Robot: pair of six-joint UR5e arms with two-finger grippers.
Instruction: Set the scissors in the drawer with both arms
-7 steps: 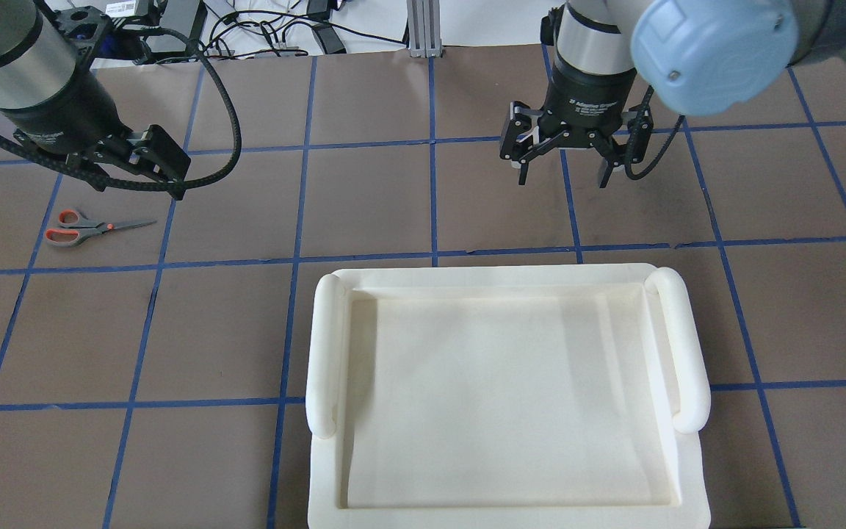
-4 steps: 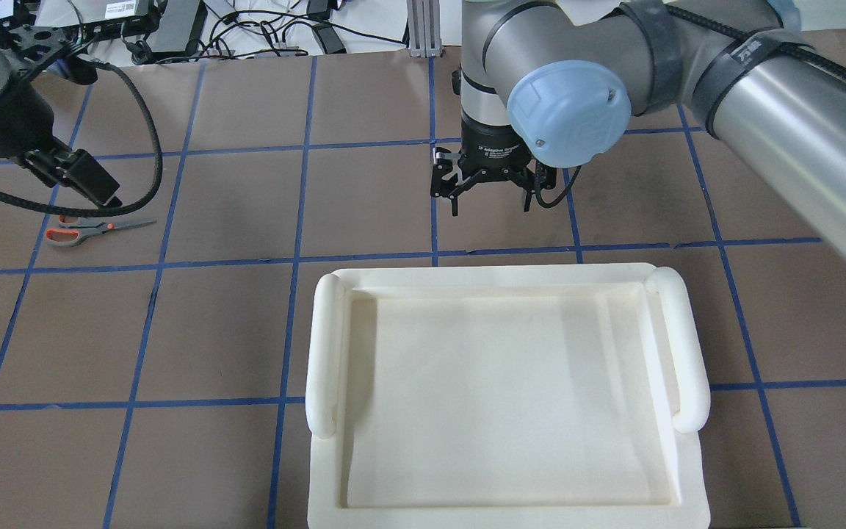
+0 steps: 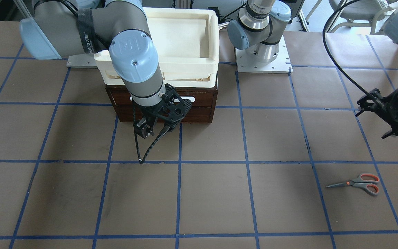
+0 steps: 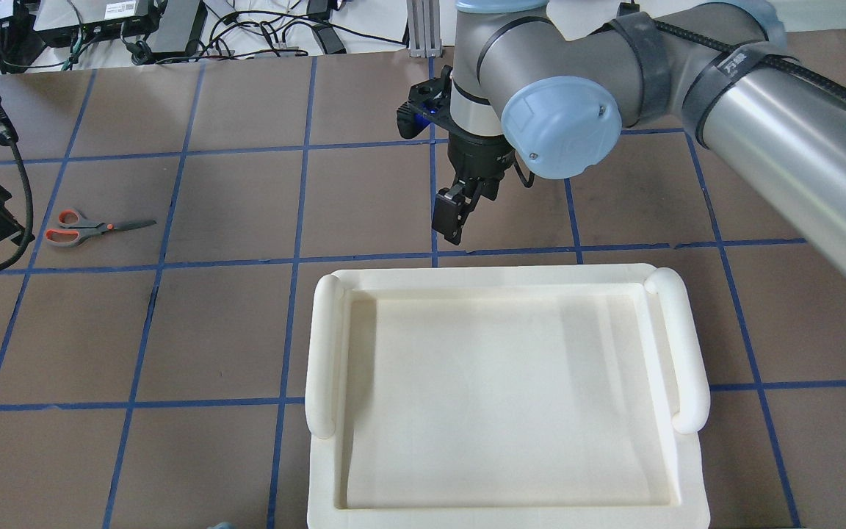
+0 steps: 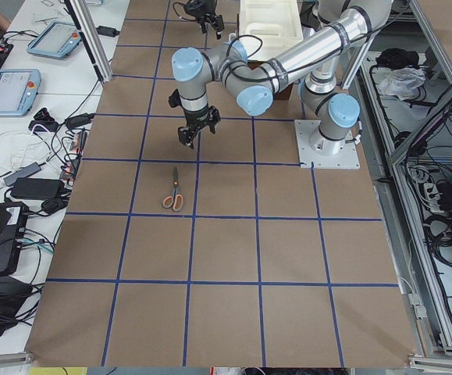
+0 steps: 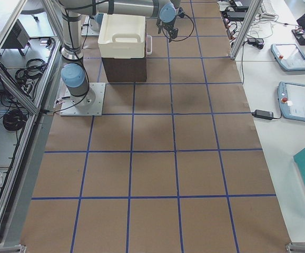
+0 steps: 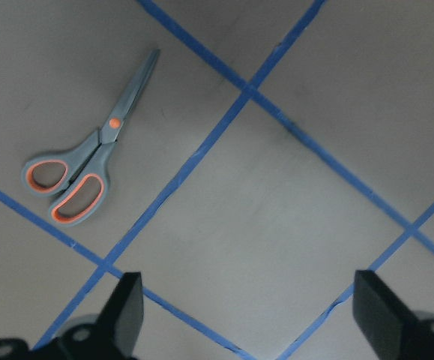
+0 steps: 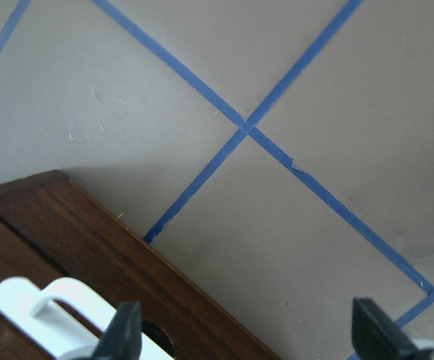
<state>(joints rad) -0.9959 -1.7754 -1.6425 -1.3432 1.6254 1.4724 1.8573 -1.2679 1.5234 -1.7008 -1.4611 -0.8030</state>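
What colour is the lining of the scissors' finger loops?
Orange-red, on the scissors; clearest in the left wrist view.

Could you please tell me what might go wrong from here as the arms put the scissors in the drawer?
1. The scissors lie flat and closed on the table, offset from the open left gripper; it could scrape the table or slip off them.
2. The open right gripper is not yet around the white handle of the drawer; a misaimed approach might knock the tray resting on top.
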